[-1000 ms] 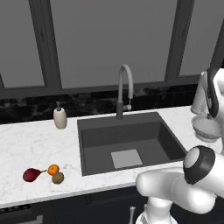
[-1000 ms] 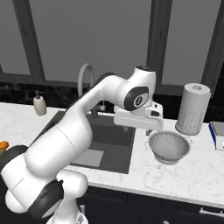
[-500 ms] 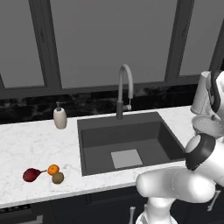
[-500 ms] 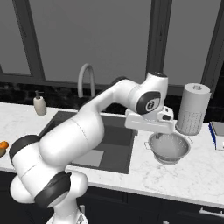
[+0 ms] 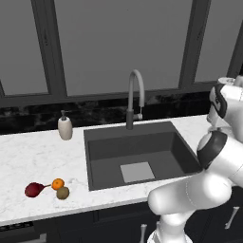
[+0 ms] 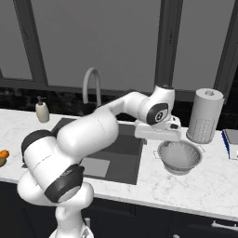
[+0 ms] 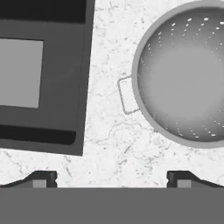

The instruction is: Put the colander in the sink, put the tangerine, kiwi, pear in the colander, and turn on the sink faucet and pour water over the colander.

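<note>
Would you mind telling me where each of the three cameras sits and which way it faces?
Left base view: behind the arm, to its left, looking forward and down at the sink, sink faucet and fruit; the arm rises lower right.
Right base view: behind, to its right, facing the same counter; the arm reaches to the colander.
Hand view: on the hand, looking straight down at the colander; open gripper at the bottom.
Both base views share sink, faucet, soap dispenser.

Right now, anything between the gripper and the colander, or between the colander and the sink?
Nothing visible. The open gripper hangs over bare counter beside the colander, near its side handle. Between colander and sink lies only bare counter. The paper towel roll stands behind the colander, off that path.
</note>
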{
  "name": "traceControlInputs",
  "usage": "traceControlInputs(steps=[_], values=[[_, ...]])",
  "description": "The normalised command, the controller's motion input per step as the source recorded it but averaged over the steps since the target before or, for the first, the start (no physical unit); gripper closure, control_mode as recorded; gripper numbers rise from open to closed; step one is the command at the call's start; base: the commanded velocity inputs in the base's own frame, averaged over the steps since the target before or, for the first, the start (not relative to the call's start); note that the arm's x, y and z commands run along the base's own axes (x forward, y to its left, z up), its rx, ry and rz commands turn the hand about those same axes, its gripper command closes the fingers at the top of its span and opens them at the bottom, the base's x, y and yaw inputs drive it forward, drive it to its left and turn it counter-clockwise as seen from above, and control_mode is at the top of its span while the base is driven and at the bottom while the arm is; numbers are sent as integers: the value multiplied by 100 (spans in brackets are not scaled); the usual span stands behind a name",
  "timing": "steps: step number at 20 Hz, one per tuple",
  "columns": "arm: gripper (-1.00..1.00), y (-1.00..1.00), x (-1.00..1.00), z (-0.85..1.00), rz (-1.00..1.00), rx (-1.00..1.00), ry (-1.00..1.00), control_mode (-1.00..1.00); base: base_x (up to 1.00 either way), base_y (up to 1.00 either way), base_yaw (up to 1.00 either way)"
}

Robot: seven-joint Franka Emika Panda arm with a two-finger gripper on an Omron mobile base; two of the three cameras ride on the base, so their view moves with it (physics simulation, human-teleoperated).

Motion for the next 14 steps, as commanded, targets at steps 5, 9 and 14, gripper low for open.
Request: traceControlInputs(steps=[5, 9, 14], values=[[-100, 0, 3, -20, 0, -1, 1, -100, 0, 0, 0], [-100, 0, 6, -23, 0, 0, 0, -100, 0, 0, 0], [-100, 0, 6, -24, 0, 0, 0, -100, 0, 0, 0]])
